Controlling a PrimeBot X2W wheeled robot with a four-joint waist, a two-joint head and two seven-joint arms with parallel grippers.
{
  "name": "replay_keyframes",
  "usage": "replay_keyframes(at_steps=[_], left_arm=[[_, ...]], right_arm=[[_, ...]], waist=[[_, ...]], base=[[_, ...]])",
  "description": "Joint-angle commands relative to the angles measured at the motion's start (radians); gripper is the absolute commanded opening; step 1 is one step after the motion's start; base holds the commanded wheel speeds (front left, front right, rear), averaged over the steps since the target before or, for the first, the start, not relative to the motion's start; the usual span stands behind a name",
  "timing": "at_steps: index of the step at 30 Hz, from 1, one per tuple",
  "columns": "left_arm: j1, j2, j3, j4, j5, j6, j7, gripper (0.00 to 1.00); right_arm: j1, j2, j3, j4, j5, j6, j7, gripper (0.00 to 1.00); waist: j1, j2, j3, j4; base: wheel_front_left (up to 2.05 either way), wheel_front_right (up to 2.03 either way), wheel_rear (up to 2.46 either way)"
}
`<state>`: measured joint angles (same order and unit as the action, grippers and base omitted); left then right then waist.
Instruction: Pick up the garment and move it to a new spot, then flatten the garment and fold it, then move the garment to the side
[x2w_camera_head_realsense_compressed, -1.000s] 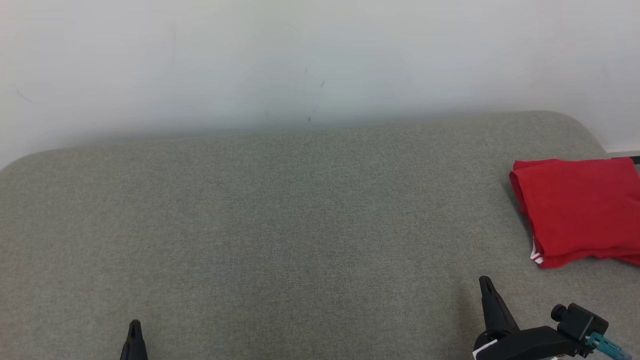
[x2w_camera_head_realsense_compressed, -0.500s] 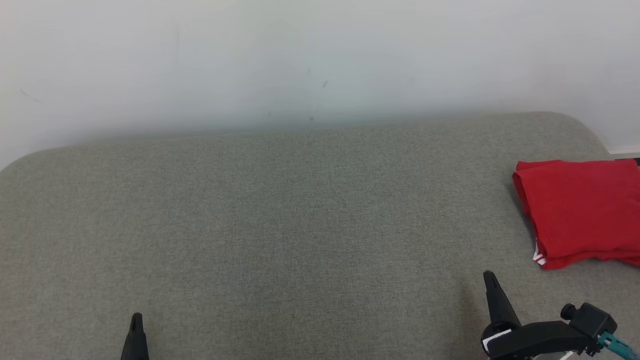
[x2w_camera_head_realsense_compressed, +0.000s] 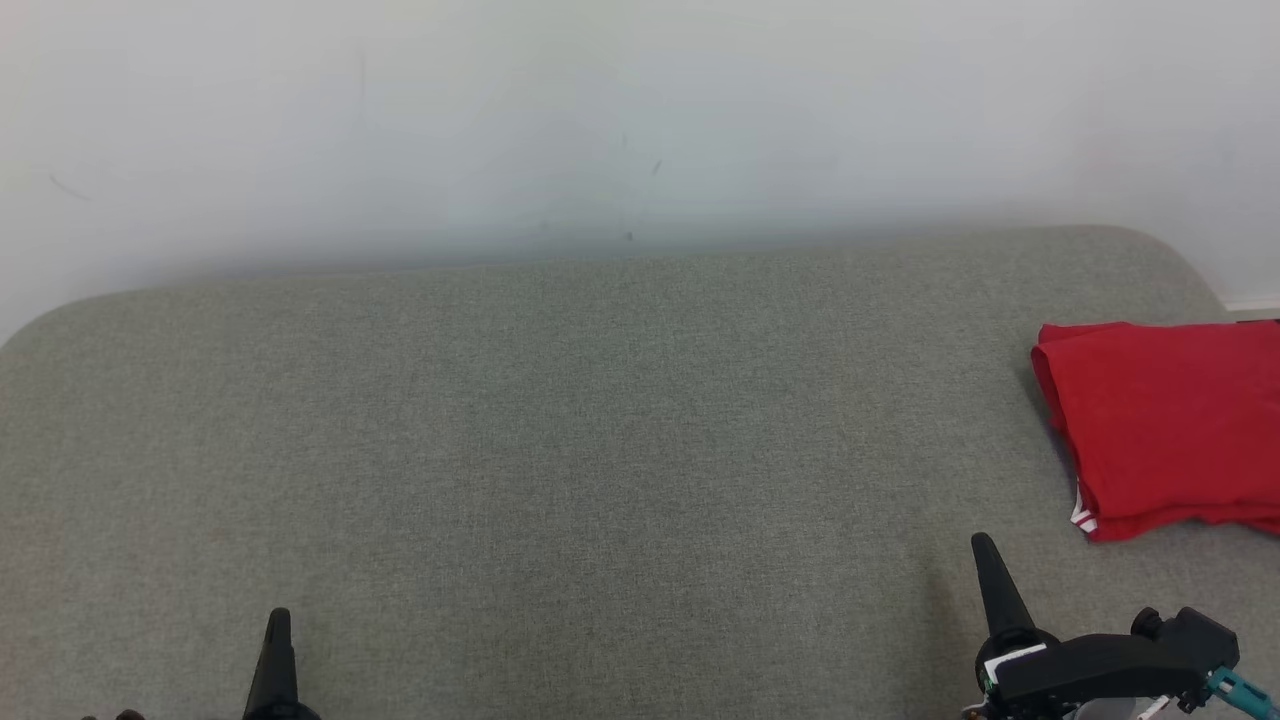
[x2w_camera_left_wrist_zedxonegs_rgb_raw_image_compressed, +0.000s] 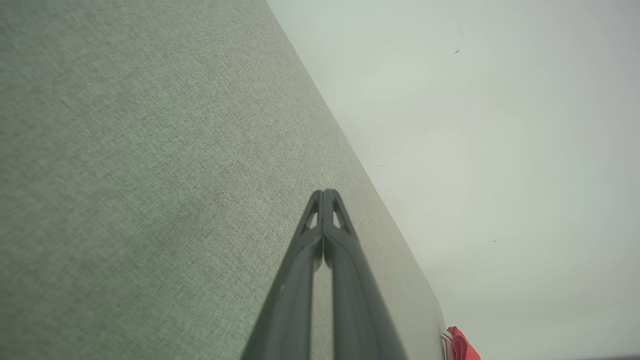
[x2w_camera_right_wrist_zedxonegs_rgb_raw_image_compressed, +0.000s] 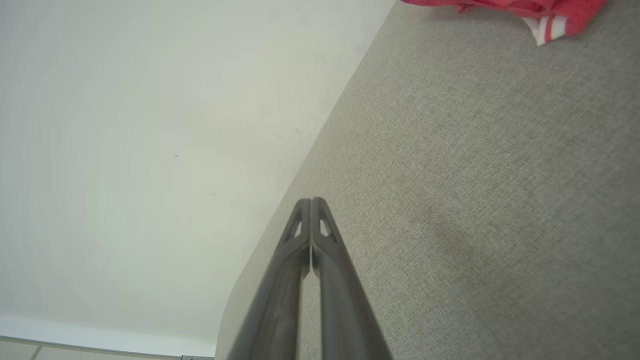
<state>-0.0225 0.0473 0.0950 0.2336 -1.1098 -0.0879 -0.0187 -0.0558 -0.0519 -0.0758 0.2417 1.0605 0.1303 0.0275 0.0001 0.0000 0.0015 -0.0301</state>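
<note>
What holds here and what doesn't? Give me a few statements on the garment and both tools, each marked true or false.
1. The garment lies folded at the right end of the cushion. True.
2. The right tool grips the garment. False: it is shut on nothing, apart from the garment.
3. The left tool is open. False: it is shut.
4. The garment is red. True.

There is one red garment (x2w_camera_head_realsense_compressed: 1165, 420), one grey cushion (x2w_camera_head_realsense_compressed: 600, 450) and one wall (x2w_camera_head_realsense_compressed: 640, 110).
</note>
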Motion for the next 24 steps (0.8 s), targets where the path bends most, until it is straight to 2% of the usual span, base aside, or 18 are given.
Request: replay_keyframes(at_steps=[1, 24], left_arm=[[-0.02, 0.004, 0.004, -0.005, -0.026, -0.005, 0.008, 0.0], [-0.053, 0.004, 0.011, 0.002, -0.232, -0.022, 0.063, 0.0]], right_arm=[[-0.017, 0.001, -0.003, -0.007, 0.028, 0.0, 0.005, 0.0], [-0.034, 0.002, -0.019, -0.003, 0.253, 0.001, 0.042, 0.0]], waist=[[0.0, 0.0, 0.0, 0.001], [-0.0001, 0.0, 0.001, 0.011]], base=[[0.0, 0.0, 0.0], [0.0, 0.0, 0.0]])
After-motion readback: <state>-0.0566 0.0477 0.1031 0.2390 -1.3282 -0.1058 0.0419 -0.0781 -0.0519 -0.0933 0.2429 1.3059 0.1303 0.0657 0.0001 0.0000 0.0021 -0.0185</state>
